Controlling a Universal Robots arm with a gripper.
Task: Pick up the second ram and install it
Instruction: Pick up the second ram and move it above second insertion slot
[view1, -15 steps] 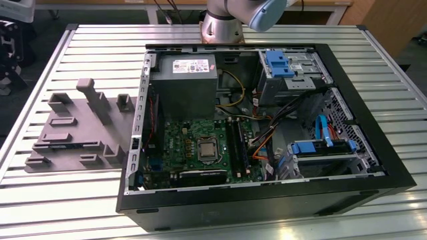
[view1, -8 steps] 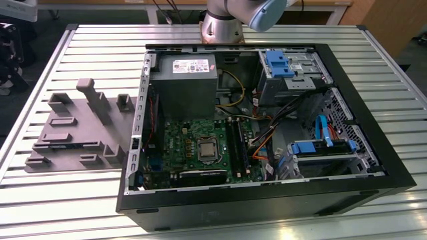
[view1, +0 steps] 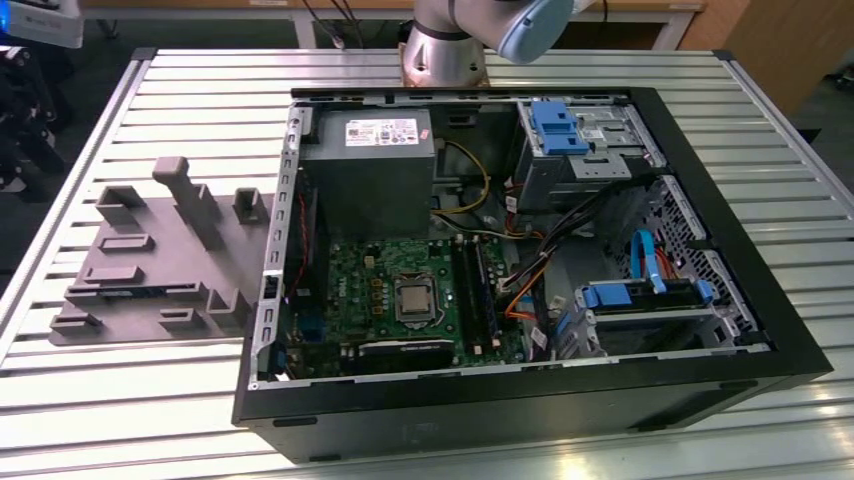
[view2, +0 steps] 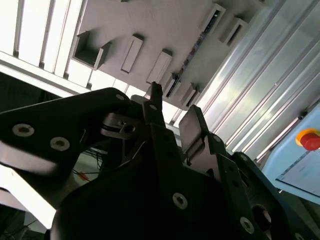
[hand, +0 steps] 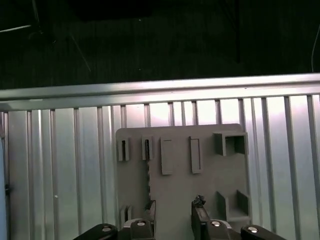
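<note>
The second ram (hand: 148, 172) is a thin dark stick standing on edge in the grey fixture plate (hand: 200, 190), held between small slotted blocks. In the second wrist view the same ram (view2: 192, 47) is a narrow dark line on the plate. In the exterior view the ram (view1: 134, 293) is a dark strip near the plate's front. My gripper (hand: 174, 210) hovers above the plate, open, with nothing between its fingers. One fingertip (hand: 150, 206) is close to the stick's near end. The black gripper (view2: 172, 112) also appears in the second wrist view. The motherboard's black slots (view1: 474, 285) lie inside the open computer case (view1: 534, 400).
The case holds a power supply (view1: 367, 170), blue drive brackets (view1: 558, 128) and loose cables (view1: 527, 275). Taller grey blocks (view1: 187, 195) rise from the fixture plate. Both stand on a slatted metal table (view1: 120, 400). The arm's base (view1: 447, 45) stands behind the case.
</note>
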